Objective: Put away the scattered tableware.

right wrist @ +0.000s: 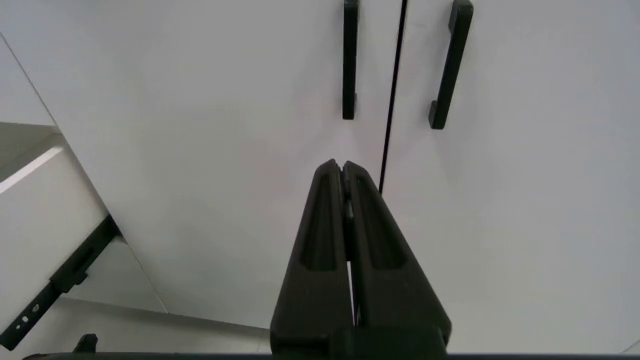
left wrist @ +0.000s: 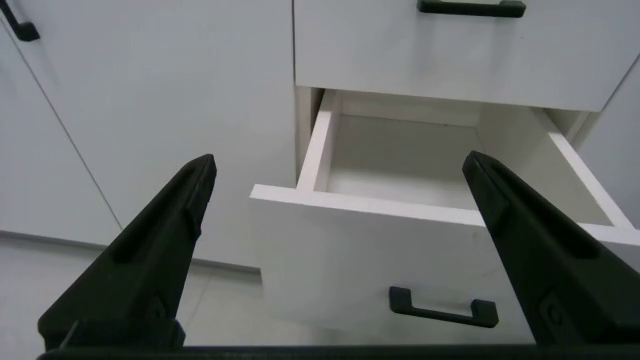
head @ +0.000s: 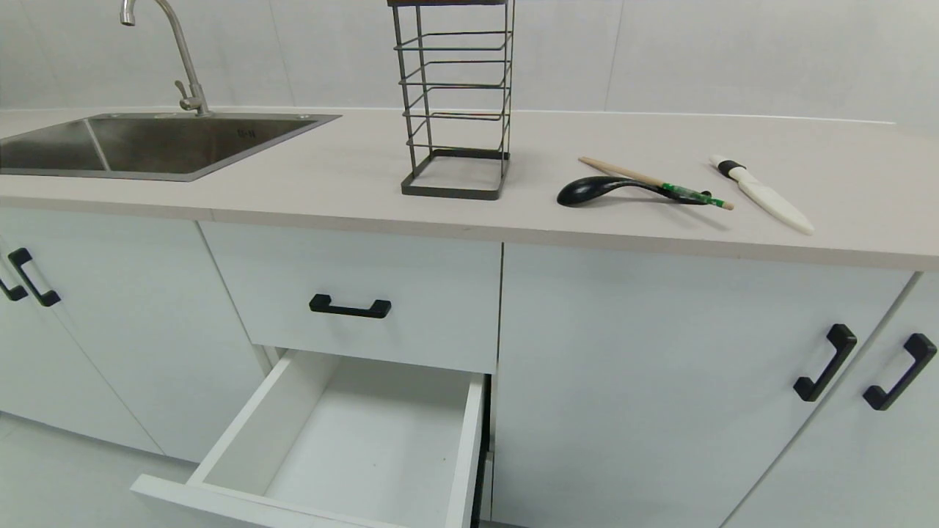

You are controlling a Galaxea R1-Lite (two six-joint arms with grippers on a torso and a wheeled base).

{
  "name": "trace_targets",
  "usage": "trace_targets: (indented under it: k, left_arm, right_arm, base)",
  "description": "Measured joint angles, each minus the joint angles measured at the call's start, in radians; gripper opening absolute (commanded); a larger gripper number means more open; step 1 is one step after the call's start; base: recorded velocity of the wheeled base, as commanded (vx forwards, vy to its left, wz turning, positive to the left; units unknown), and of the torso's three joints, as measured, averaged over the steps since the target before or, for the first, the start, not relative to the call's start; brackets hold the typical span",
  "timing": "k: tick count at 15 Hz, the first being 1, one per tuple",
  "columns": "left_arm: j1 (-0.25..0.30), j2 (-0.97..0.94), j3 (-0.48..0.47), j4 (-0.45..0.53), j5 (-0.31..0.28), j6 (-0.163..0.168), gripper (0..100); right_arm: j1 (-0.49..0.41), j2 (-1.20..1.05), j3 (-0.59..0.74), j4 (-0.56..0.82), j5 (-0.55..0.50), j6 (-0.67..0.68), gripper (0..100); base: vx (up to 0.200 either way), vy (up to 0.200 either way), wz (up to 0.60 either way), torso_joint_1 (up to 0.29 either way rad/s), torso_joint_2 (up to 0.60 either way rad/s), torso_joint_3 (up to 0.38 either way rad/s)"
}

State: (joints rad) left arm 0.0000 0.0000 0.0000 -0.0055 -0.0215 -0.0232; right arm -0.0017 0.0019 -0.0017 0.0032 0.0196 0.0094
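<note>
The open drawer [head: 352, 440] is nearest, pulled out below the counter [head: 293, 183], and its white inside has nothing in it. The left end effector [left wrist: 340, 163] hangs in front of this drawer with its fingers wide apart and nothing between them. The right end effector [right wrist: 343, 170] is low before the cupboard doors, its fingers pressed together on nothing.

The tableware lies on the right part of the counter, well apart from both end effectors. There is a black spoon [head: 594, 189] and wooden chopsticks [head: 645, 178] that lie along its handle and touch it near the green end. A white knife [head: 766, 196] with a black band is just beside them, farther right. A wire rack [head: 455, 103] stands to the left of the spoon.

I think all three are light and stiff. The spoon looks glossy, so it may slip; its handle rises a little off the counter and is probably the best place to hold. The chopsticks are thin and can roll, so a grip at the middle seems safer. The knife lies flat, and it is better taken across its width.
</note>
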Motion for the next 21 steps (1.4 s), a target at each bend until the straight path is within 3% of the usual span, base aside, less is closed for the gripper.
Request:
trace_targets:
  k: [13, 21]
  left_arm:
    - [0.000, 0.000, 0.000, 0.000, 0.002, -0.010, 100]
    - [0.000, 0.000, 0.000, -0.001, 0.001, -0.011, 100]
  right_arm:
    - [0.000, 0.000, 0.000, 0.000, 0.000, 0.000, 0]
    - [0.000, 0.000, 0.000, 0.000, 0.000, 0.000, 0]
  base:
    - [0.000, 0.000, -0.09, 0.004, -0.01, -0.001]
    - [0.000, 0.000, 0.00, 0.107, -0.39, -0.251]
